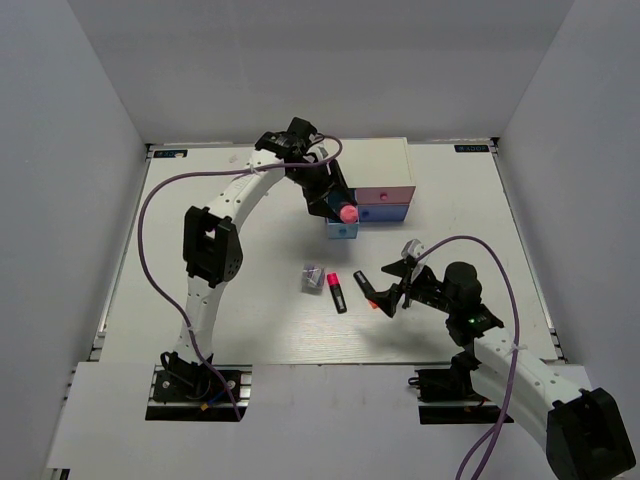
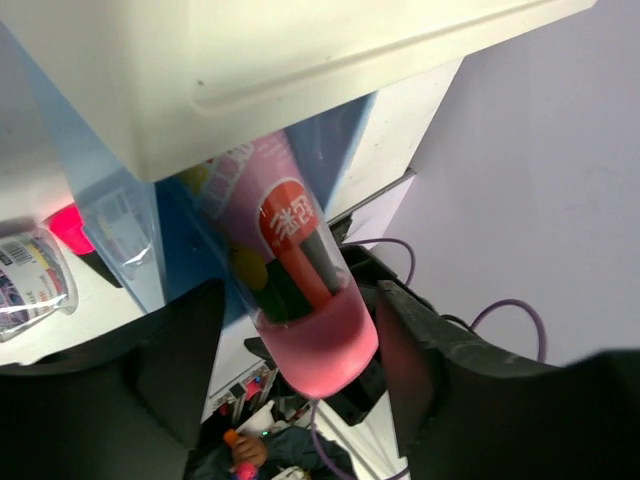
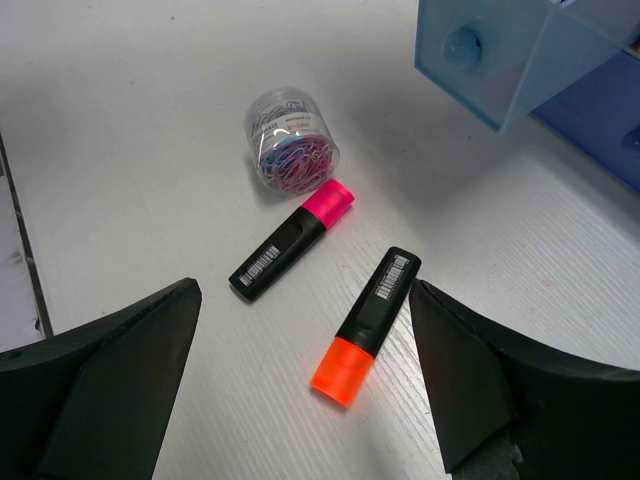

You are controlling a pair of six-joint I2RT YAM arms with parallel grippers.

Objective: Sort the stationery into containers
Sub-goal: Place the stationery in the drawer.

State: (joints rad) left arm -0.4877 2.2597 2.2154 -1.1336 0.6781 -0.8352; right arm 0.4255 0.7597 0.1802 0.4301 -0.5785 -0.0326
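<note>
The left tool is opening far forward; the right tool hangs low, jaws spread.

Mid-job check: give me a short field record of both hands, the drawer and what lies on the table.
left hand: letting go of the pink cylinder at the light blue drawer
right hand: open, above the orange highlighter
light blue drawer: pulled out of the white cabinet
on table: orange highlighter, pink highlighter, clear tub of clips
</note>
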